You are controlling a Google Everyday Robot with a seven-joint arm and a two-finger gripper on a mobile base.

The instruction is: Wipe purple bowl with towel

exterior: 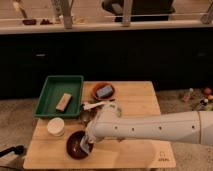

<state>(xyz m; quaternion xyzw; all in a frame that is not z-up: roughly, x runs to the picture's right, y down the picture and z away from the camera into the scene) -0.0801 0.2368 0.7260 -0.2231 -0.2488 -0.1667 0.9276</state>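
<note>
Moving the gripper (86, 141) just over the glossy, slide-prone purple bowl (73, 146), clamping the limp, light towel (83, 147).

No readable text — faint mark (162, 156) on table (135, 102) corner illegible, gripper (85, 145) over purple bowl (72, 146)

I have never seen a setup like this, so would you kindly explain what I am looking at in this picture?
One camera looks down on a wooden table. The thick white tube entering from the right is the robot arm. Its gripper reaches over the purple bowl, with the small pale towel hanging from its fingers for wiping. Also there: a white cup, a green tray holding a tan block, and an orange-red dish carrying a blue-grey slab.
</note>
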